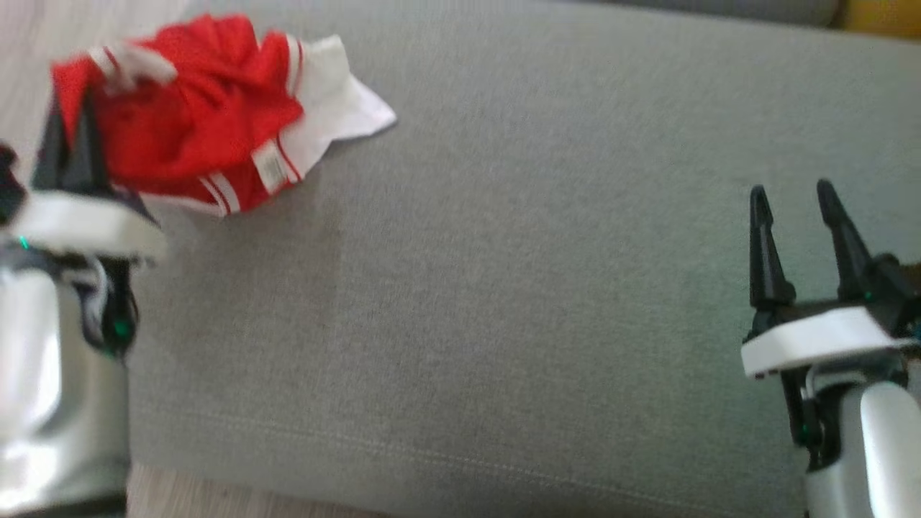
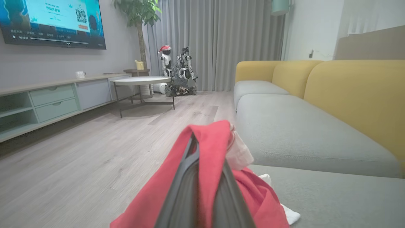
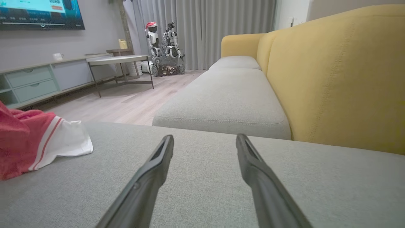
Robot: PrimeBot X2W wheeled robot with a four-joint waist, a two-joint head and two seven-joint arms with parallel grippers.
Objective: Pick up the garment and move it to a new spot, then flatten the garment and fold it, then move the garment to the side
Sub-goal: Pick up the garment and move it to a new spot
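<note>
Head view, garment: the red garment [image 1: 209,122] with white stripes and a white panel sits bunched at the far left corner of the grey seat cushion [image 1: 504,252]; its white corner points toward the cushion's middle, and its left part reaches the cushion's left edge.
Garment contact: in the right wrist view the white panel lies flat on the cushion, while the red part [image 3: 19,142] heaps up above it.
Left gripper: the left gripper [image 1: 72,104] is at the cushion's left edge, its jaws narrow and pinching a fold of red cloth. In the left wrist view the cloth drapes over and between the two fingers [image 2: 180,186].
Right gripper: the right gripper [image 1: 790,188] hovers over the cushion's right part, well apart from the garment, jaws wide and holding nothing. In the right wrist view its fingertips [image 3: 166,148] sit above bare fabric.
Open room: the cushion's middle and right part lie bare between the garment and the right gripper.
Front edge: a stitched seam runs along the cushion's near edge, with pale wooden floor [image 1: 216,496] beyond it.
Far edge: a second grey cushion [image 3: 227,95] follows across a narrow gap.
Right edge: the yellow backrest [image 3: 332,79] rises along the cushion's right side.
Farther out: a round low table [image 2: 142,80] stands on the floor, well apart from the cushion.
</note>
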